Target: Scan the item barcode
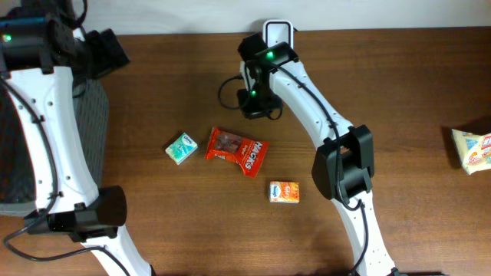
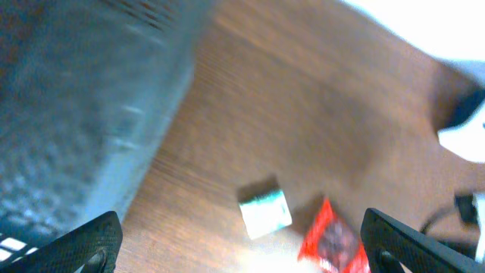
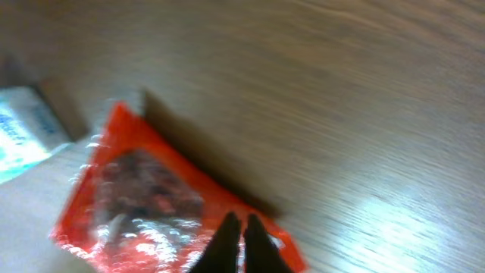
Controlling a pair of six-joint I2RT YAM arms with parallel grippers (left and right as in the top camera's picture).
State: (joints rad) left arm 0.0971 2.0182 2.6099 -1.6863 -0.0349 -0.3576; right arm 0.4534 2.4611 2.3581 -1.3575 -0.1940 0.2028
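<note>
Both grippers carried nothing: the left gripper [image 2: 244, 246] spread wide near the far-left corner of the brown wooden desk [image 1: 399, 92], the right gripper [image 3: 242, 231] nearly pressed together, aimed at the crinkly red plastic snack packet [image 1: 236, 151] lying mid-desk.

The white-and-black left arm [image 1: 34, 130] runs along the left edge, and its black two-finger left gripper [image 2: 242, 244] is spread wide. The white-and-black right arm [image 1: 307, 98] reaches to the far middle, and its black right gripper [image 3: 241, 241] is pinched nearly together.
</note>
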